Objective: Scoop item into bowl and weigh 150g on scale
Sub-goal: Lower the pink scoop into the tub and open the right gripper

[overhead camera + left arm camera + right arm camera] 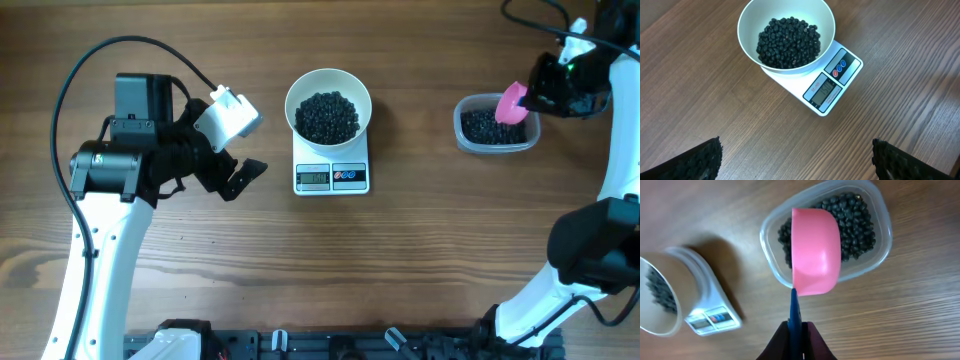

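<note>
Left gripper spread wide, empty. Bowl of black beans sat on scale, well apart at gripper's 3 o'clock overhead. Right gripper clamped pink scoop over clear tub.

The worktop is brown wood with a clear grain. A small white scale sits flat on it near the middle, its display facing the near edge. A clear plastic tub rests on the wood well apart, off to the right.
</note>
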`<control>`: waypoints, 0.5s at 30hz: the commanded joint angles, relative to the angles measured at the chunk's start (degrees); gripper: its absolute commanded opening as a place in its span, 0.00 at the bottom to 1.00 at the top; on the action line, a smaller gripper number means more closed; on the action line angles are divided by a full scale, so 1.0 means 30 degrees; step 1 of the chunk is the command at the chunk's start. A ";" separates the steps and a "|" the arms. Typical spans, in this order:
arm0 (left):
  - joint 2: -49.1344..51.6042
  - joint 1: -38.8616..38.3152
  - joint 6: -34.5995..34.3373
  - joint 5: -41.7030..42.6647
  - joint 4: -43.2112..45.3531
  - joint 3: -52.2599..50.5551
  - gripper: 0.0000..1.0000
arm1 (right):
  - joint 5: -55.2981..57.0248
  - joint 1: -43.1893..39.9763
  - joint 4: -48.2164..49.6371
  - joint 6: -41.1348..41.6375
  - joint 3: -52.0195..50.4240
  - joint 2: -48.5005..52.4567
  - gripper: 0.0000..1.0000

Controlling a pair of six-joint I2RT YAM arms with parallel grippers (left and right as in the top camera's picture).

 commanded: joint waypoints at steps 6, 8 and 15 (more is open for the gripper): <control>0.0073 0.0000 -0.0117 0.0095 0.0036 -0.0124 1.00 | -0.2317 -0.0168 0.1996 0.3840 -0.3599 -0.0357 0.04; 0.0073 0.0000 -0.0117 0.0087 0.0036 -0.0124 1.00 | -0.2812 -0.0160 0.3162 0.4889 -0.4386 -0.0357 0.04; 0.0073 0.0000 -0.0109 0.0087 0.0044 -0.0124 1.00 | -0.2863 -0.0168 0.3526 0.5333 -0.4758 -0.0357 0.25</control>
